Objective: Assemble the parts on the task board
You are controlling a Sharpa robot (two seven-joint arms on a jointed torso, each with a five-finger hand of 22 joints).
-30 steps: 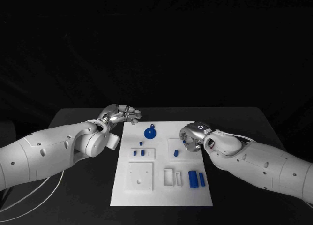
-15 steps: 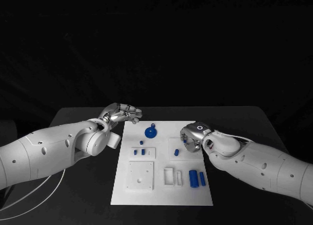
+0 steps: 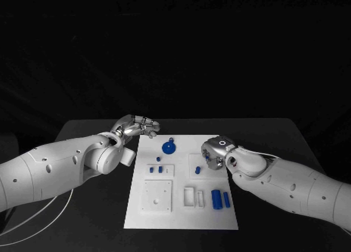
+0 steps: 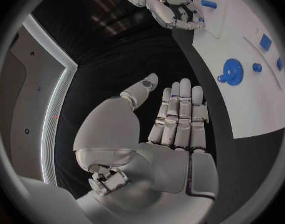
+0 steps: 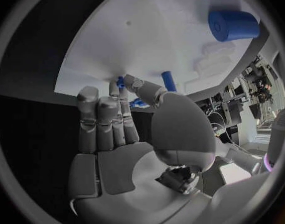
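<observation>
The white task board (image 3: 183, 210) lies in the middle of the black table. A round blue gear-like part (image 3: 168, 149) sits near its far end and also shows in the left wrist view (image 4: 231, 69). Short blue pegs (image 3: 156, 170) and a single peg (image 3: 197, 170) stand mid-board. Two blue cylinders (image 3: 221, 200) lie nearer me. My left hand (image 3: 137, 127) hovers off the board's far left corner, its fingers (image 4: 180, 114) partly curled and holding nothing. My right hand (image 3: 216, 154) hangs over the board's right edge, pinching a small blue part (image 5: 120, 81) between thumb and fingertip.
White raised blocks (image 3: 157, 197) and a slotted holder (image 3: 194, 198) sit on the board's near half. Black table (image 3: 281, 147) surrounds the board on both sides. A white cable (image 3: 39, 220) trails under my left arm.
My right hand has eased slightly inward over the board's right edge. The left hand and the parts on the board have not moved.
</observation>
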